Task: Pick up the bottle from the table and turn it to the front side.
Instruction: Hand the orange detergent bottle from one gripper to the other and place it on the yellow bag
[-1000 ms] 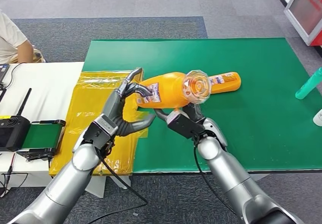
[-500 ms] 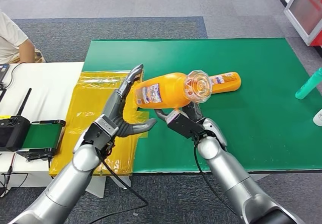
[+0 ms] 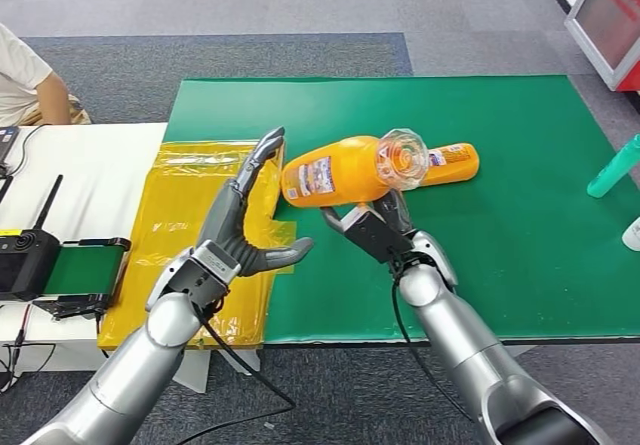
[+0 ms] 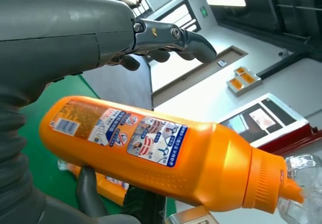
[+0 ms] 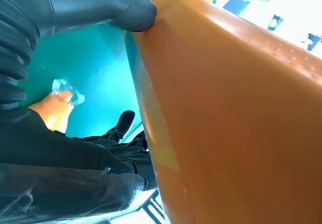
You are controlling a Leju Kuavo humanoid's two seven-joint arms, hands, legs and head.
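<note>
Orange bottle drawn clear of the left hand

The right hand (image 3: 375, 230) has carried the orange bottle (image 3: 340, 172) rightward to frame centre, fingers wrapped around it; the left hand (image 3: 245, 227), left of centre, stays spread, touching nothing.

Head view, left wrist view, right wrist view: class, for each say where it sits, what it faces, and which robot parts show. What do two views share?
Head view: high on the body, facing down at the green table; both arms, left hand, right hand.
Left wrist view: behind the left hand, facing the orange bottle.
Right wrist view: behind the right hand, close against the bottle.
Shared: the orange bottle, and a second orange bottle lying on the table.
</note>
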